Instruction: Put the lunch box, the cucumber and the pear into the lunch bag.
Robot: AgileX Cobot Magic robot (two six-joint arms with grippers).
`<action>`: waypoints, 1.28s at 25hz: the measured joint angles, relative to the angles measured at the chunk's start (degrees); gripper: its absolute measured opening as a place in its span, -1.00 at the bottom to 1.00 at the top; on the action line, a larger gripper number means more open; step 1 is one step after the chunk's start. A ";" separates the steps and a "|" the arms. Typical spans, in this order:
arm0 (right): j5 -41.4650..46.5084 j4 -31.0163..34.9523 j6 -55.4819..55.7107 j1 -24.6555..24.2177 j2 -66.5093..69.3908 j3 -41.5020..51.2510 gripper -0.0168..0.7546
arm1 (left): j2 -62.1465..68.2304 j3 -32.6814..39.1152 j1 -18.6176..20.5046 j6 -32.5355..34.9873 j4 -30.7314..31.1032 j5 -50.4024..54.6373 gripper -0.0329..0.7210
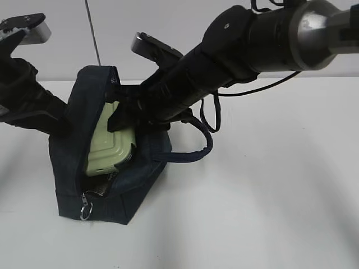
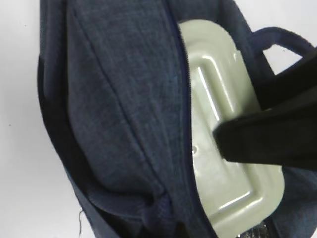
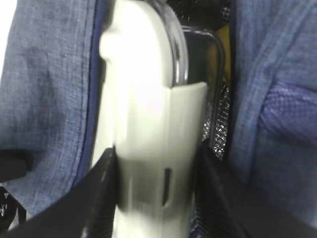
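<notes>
The navy lunch bag (image 1: 106,185) stands open on the white table, with its ring pull (image 1: 85,212) at the lower front. My right gripper (image 1: 128,119) is shut on the pale green lunch box (image 1: 110,147), which sits partly inside the bag's mouth. In the right wrist view the gripper (image 3: 156,163) has a finger on each side of the box (image 3: 143,109). My left gripper (image 1: 56,120) is at the bag's left wall. In the left wrist view its fingers are hidden by bunched fabric (image 2: 158,210) beside the box (image 2: 223,144). The cucumber is hidden. A yellowish sliver (image 3: 225,44) shows behind the box.
The bag's looped handle (image 1: 193,152) hangs to the right under my right arm. Silver lining (image 3: 218,129) shows inside the bag. White table (image 1: 269,196) spreads to the right and front.
</notes>
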 joint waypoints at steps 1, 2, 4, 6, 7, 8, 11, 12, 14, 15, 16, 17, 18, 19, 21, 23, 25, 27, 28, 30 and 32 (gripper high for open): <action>0.57 -0.15 -0.47 0.00 0.50 -0.53 -0.10 | 0.00 0.00 0.00 0.00 0.00 0.13 -0.90; 1.01 -0.22 -0.88 0.00 0.72 -0.79 -0.03 | 0.00 0.00 0.00 0.00 0.00 0.19 -0.90; 2.09 -0.28 -2.17 0.00 1.22 -1.05 0.15 | 0.00 0.00 0.00 0.00 0.01 0.25 -0.90; 3.41 -0.06 -3.06 0.00 1.20 -1.77 0.30 | 0.00 0.00 0.00 0.00 -0.12 0.25 -0.90; 3.96 -0.05 -3.31 0.03 1.20 -2.41 0.33 | 0.00 0.00 0.00 0.00 -0.16 0.36 -0.90; 4.09 -0.19 -3.46 0.12 1.09 -2.75 0.34 | 0.00 0.00 0.00 0.00 -0.16 0.36 -0.90; 4.44 -2.31 -3.77 0.12 -0.26 -3.17 0.33 | 0.00 0.00 0.00 0.00 -0.16 0.30 -0.90; 4.47 -3.18 -3.73 0.12 -0.95 -3.39 0.33 | 0.00 0.00 0.00 0.00 -0.16 0.30 -0.90; 4.71 -4.92 -3.60 0.02 -2.50 -3.39 0.32 | 0.00 0.00 0.00 0.00 -0.16 0.36 -0.90; 4.80 -5.79 -3.43 -0.10 -3.17 -3.39 0.32 | 0.00 0.00 0.00 0.00 -0.11 0.36 -0.90; 4.94 -6.98 -3.30 -0.18 -3.94 -3.39 0.32 | 0.00 0.00 0.00 0.00 -0.11 0.36 -0.90; 5.04 -7.75 -2.82 -0.32 -4.59 -3.39 0.32 | 0.00 0.00 0.00 0.00 -0.11 0.36 -0.90; 5.04 -8.75 -1.93 -0.60 -5.20 -3.39 0.32 | 0.00 0.00 0.00 0.00 -0.11 0.36 -0.90; 5.06 -10.24 -0.69 -0.82 -5.90 -3.39 0.32 | 0.00 0.00 0.00 0.00 -0.06 0.36 -0.90; 5.43 -13.55 2.17 -1.46 -6.97 -3.39 0.32 | 0.00 0.00 0.00 0.00 0.07 0.42 -0.90; 5.99 -16.35 4.35 -1.70 -7.22 -3.39 0.32 | 0.00 0.00 0.00 0.00 0.12 0.47 -0.90; 6.83 -18.90 5.43 -1.94 -7.22 -3.39 0.31 | 0.00 0.00 0.00 0.00 0.12 0.52 -0.90; 7.52 -19.97 5.94 -1.94 -7.22 -3.39 0.31 | 0.00 0.00 0.00 0.00 0.12 0.52 -0.90; 7.79 -20.41 6.05 -1.94 -7.22 -3.39 0.31 | 0.00 0.00 0.00 0.00 0.12 0.52 -0.90; 8.59 -21.68 6.17 -1.94 -7.22 -3.39 0.31 | 0.00 0.00 0.00 0.00 0.12 0.52 -0.90; 9.63 -23.01 6.27 -1.94 -7.22 -3.39 0.30 | 0.00 0.00 0.00 0.00 0.12 0.52 -0.90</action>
